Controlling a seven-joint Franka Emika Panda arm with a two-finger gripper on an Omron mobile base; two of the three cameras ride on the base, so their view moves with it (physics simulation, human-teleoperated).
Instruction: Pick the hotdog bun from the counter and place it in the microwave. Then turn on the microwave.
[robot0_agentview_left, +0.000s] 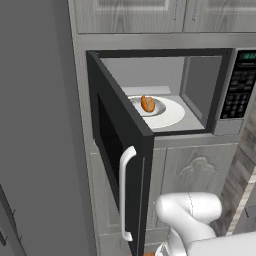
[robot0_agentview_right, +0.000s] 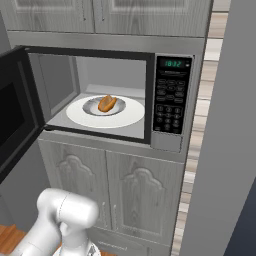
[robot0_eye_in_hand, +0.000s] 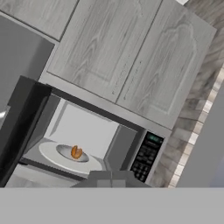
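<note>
White and rounded, the robot arm's elbow sits nearest the base cameras, low in front of the grey wood-grain lower cabinet doors. At the far left stands a tall flat grey panel. Next to it the dark microwave door with a white vertical handle hangs swung wide open toward the robot. Inside the built-in dark grey microwave, a white round turntable carries a shallow grey dish, and the small orange-brown hotdog bun lies in that dish, tilted. Right of the cavity is the black keypad with a green display. Brick-pattern wall follows further right. Pressed together and carrying nothing, the tool points roughly level toward the microwave from in front.
</note>
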